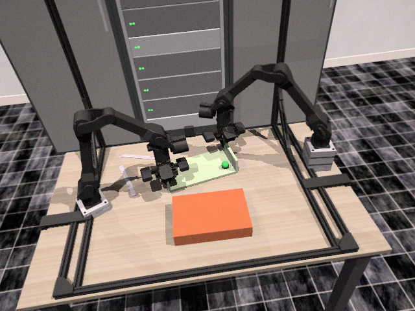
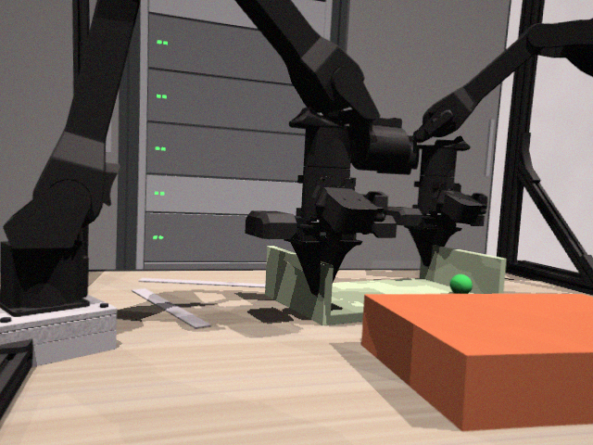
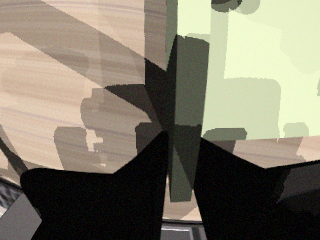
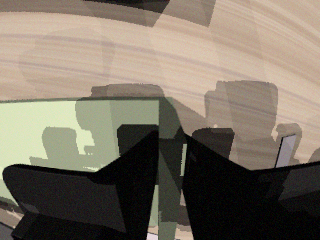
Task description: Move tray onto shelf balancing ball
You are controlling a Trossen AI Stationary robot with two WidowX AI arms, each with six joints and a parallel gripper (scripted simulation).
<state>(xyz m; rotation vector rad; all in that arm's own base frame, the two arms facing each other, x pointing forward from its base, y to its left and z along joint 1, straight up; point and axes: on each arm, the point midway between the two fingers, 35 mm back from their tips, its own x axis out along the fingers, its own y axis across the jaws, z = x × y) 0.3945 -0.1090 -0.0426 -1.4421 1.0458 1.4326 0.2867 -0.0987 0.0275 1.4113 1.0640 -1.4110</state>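
Pale strips [image 1: 127,181] [image 2: 171,308] [image 4: 286,151] lie before a server rack [image 1: 133,67] [image 2: 142,144] [image 3: 181,233].

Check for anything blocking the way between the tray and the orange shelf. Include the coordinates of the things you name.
Nothing visible stands between the tray [image 1: 201,172] [image 2: 383,287] and the orange shelf [image 1: 211,210] [image 2: 502,321]; only bare table top separates them. The shelf's top is raised above the tray's floor, though, so the tray probably needs lifting first.
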